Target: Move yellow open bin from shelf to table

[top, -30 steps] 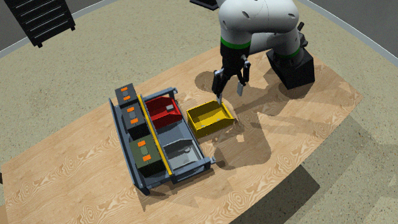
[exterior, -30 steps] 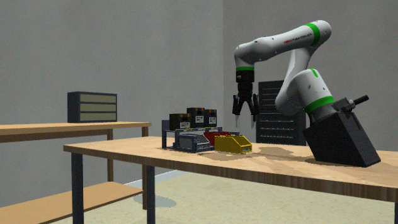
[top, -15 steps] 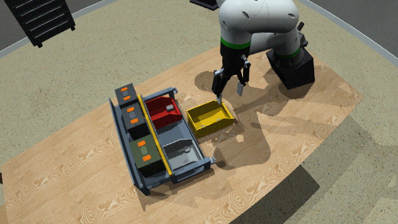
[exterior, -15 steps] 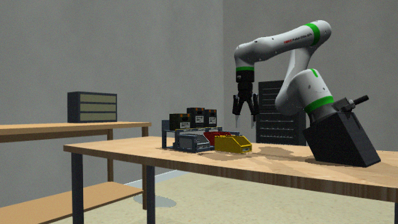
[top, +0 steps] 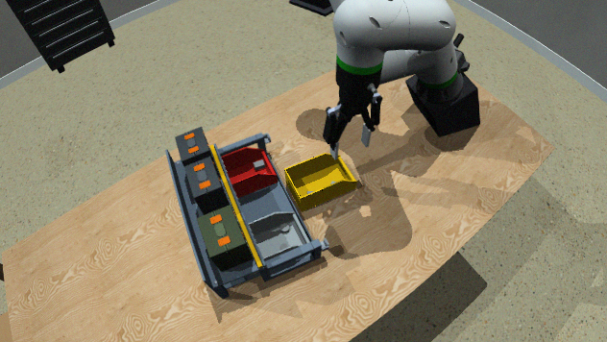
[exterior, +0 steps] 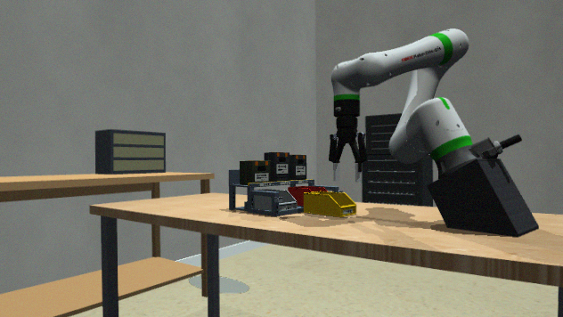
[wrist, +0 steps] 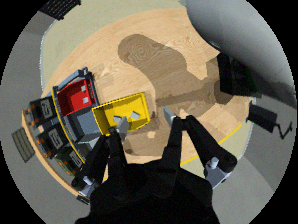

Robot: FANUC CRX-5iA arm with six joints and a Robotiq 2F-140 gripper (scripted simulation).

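The yellow bin [exterior: 330, 204] stands flat on its base on the counter [exterior: 401, 240], just beside the shelf [exterior: 232, 189], small parts inside. Behind it the red bin [exterior: 299, 192] and grey bin [top: 279, 232] sit on the shelf. Above, the hand [exterior: 346, 171] hangs partly open, empty.

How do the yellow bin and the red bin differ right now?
The yellow bin stands on the table top, beside the shelf; the red bin sits in the shelf. The yellow bin lies nearer the open hand, which hangs above it, touching neither. Both hold small gray parts.
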